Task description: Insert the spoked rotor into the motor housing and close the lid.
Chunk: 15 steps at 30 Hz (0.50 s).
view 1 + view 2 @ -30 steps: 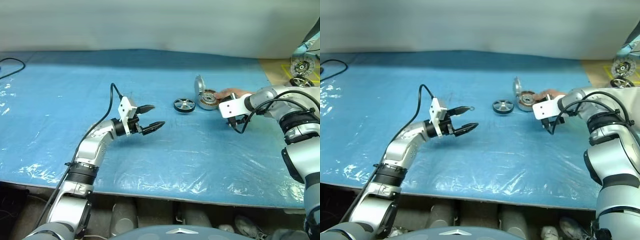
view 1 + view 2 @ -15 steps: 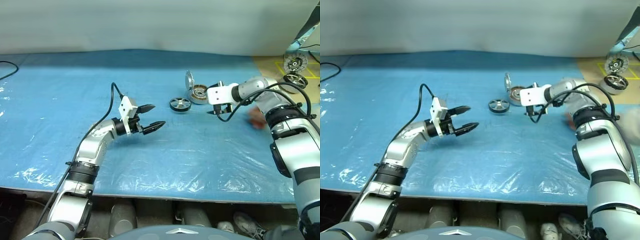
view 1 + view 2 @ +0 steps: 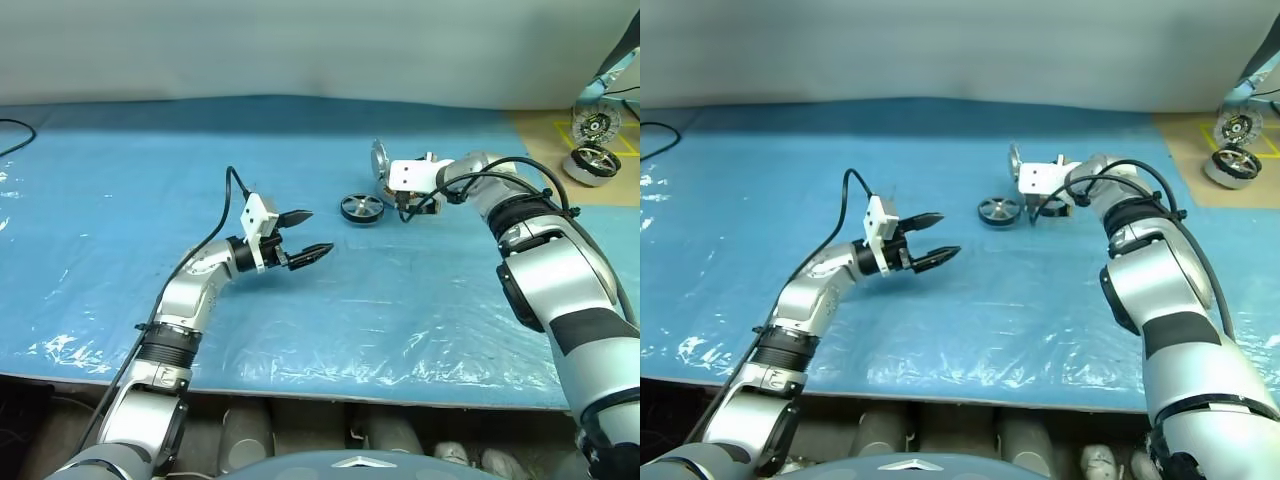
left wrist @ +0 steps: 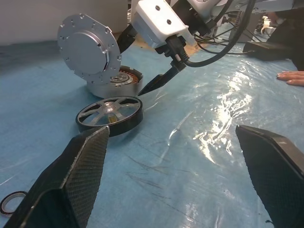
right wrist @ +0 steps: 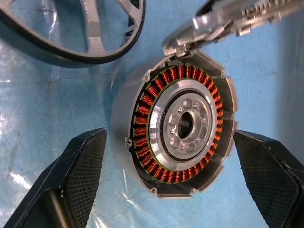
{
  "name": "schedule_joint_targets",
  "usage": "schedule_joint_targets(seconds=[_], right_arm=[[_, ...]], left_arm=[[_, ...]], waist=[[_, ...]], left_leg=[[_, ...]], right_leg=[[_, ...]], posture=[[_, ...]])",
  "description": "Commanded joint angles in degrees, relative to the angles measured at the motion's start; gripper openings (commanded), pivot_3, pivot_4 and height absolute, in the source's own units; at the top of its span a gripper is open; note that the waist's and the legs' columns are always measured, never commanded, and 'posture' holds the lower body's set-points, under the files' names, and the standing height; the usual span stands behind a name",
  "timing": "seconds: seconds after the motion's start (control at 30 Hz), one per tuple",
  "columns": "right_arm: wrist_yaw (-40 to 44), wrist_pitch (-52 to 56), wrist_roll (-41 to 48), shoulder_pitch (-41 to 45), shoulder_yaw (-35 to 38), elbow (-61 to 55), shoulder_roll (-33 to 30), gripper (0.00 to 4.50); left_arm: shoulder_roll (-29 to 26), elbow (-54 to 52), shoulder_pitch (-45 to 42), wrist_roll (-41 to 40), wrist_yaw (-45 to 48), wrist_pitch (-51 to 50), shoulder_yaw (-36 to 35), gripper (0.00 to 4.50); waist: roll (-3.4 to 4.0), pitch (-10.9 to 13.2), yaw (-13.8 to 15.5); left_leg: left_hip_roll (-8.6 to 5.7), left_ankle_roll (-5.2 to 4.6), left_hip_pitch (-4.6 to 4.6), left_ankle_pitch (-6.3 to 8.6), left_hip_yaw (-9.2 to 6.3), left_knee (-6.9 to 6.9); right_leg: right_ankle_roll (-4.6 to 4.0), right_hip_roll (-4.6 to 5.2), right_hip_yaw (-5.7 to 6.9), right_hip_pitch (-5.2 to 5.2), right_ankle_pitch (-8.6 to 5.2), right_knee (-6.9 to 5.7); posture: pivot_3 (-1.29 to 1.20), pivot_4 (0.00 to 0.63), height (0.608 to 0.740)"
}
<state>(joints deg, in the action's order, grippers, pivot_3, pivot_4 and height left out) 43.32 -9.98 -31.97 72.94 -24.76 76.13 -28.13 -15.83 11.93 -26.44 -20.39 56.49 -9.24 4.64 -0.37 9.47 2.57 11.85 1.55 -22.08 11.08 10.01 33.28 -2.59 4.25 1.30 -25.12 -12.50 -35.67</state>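
On the blue worktop, near its far side: task parts, close together.
Motor housing: flat on the worktop, copper windings exposed, nothing inside.
Lid: hinged at the housing rim, standing up open.
Spoked rotor: flat on the worktop just beside the housing, on its left, not yet inserted.
Right gripper: above the housing, pointing down at it; fingers spread wide on either side of the can, holding nothing.
Left gripper: well apart from the parts, about level, aimed toward the rotor; fingers fully apart, empty.
Risk, lid: possible knock from the right fingers so near the hinge, lid falling shut before the rotor goes in.
Risk, rotor: thin flat wheel, probably hard to lift from the smooth plastic sheet; likely to slide away under a shallow grasp.
Risk, insertion: tilted rotor probably jamming on the hub or scraping the windings.
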Motion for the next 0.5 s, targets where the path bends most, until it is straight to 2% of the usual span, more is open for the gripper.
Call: schedule_joint_targets(seconds=[0.03, 0.27, 0.5], right_arm=[[-0.61, 3.38, 1.88, 1.92, 2.26, 0.30, 0.48, 4.46], [2.65, 5.70, 5.33, 1.79, 6.04, 0.33, 2.56, 4.46], [0.45, 4.25, 2.36, 0.57, 3.35, 0.43, 2.48, 4.46]], left_arm=[[-0.03, -1.78, 0.54, 0.02, -0.53, 0.86, -0.23, 4.46], [0.26, -2.16, 0.87, 0.20, -1.13, 0.88, -0.07, 4.46], [-0.25, -1.93, 0.46, 0.24, -0.98, 0.74, -0.33, 4.46]], waist=[[0.01, 0.01, 0.00], [0.11, 0.06, -0.03], [0.16, 0.10, 0.01]], left_leg=[[0.00, 0.00, 0.01, 0.00, 0.00, 0.00], [0.02, 0.01, 0.04, -0.01, 0.00, 0.01], [0.03, 0.02, 0.03, -0.01, 0.00, 0.01]], right_leg=[[0.00, 0.00, 0.00, 0.00, 0.00, 0.00], [-0.01, 0.01, -0.02, 0.01, 0.00, -0.03], [-0.01, 0.02, -0.02, 0.01, 0.00, -0.03]], posture=[[0.00, 0.150, 0.740], [0.00, 0.150, 0.740], [0.00, 0.150, 0.740]])
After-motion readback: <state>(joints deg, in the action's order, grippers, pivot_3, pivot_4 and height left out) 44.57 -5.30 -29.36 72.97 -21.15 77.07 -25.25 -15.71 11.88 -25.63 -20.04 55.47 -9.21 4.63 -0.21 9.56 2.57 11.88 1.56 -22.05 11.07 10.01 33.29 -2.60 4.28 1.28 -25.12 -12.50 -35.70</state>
